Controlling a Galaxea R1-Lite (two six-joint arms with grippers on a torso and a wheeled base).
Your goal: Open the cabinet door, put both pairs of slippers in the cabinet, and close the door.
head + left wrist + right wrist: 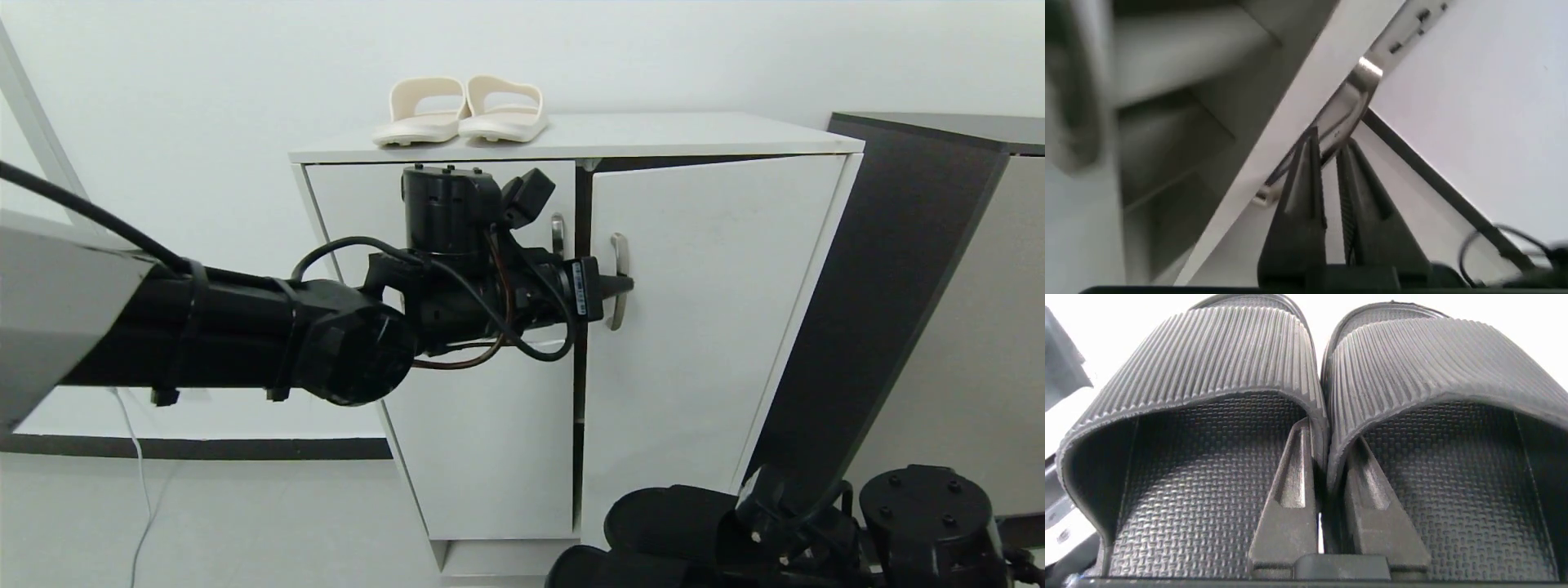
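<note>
No legible text or signs.

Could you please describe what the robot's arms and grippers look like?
The left arm is black past a grey shell, with black cables strapped along it and a white label near the left gripper. Both it and the right gripper have slim, tapered black fingers. The right arm has a round black bolted housing.

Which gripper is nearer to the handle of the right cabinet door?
Left. The left gripper is clamped on the door handle; the right gripper is far below it, holding the black slippers.
</note>
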